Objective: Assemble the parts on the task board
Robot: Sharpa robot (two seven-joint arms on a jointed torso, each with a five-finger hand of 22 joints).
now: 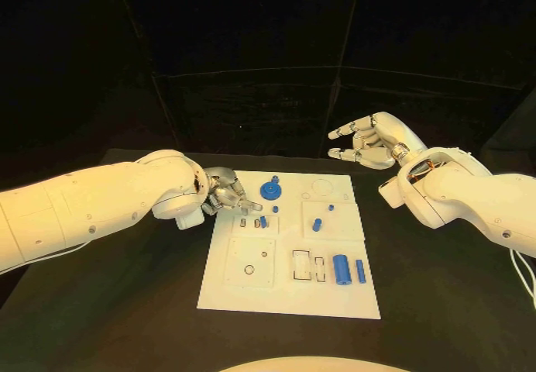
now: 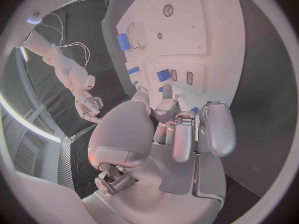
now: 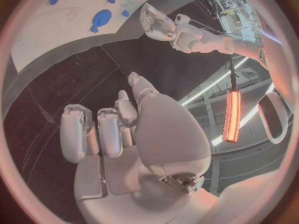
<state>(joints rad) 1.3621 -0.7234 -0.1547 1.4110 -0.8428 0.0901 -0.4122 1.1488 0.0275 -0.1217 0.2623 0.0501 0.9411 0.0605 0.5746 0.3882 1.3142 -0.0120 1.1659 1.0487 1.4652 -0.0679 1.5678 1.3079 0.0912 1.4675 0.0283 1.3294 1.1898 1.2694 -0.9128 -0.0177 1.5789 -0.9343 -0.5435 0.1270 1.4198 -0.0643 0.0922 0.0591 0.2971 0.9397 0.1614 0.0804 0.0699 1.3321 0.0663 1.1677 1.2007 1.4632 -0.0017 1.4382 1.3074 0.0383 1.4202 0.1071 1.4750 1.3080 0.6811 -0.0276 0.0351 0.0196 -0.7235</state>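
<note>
White task board (image 1: 224, 291) is lying flat in the middle of the black desk (image 1: 101, 310), long side running away from the robot.

Nearest the robot on the board, two blue cylinders (image 1: 349, 270) are lying side by side toward the board's right edge, the thicker one on the inner side. Just to their left, dark rectangular slot outlines are showing. Further left, a small dark ring (image 1: 248, 269) is sitting inside a square recess.

Mid-board: one blue peg (image 1: 316, 225) is sitting right of centre, with two smaller blue pieces (image 1: 260, 222) left of centre. Beyond them a small blue stub (image 1: 275, 208) and another (image 1: 331, 207) are standing apart.

Toward the board's far end, a blue gear (image 1: 270, 190) is sitting left of centre; a circular outline is showing to its right.

Left hand (image 1: 228, 195) is hovering over the board's far left edge, just beside the gear, fingers curled in loosely. The left wrist view (image 2: 187, 129) is showing nothing between them; holding nothing as far as can be seen.

Right hand (image 1: 369, 142) is hanging above the desk beyond the board's far right corner, well apart from the board, fingers curled inward, holding nothing; the right wrist view (image 3: 118, 129) is agreeing.
</note>
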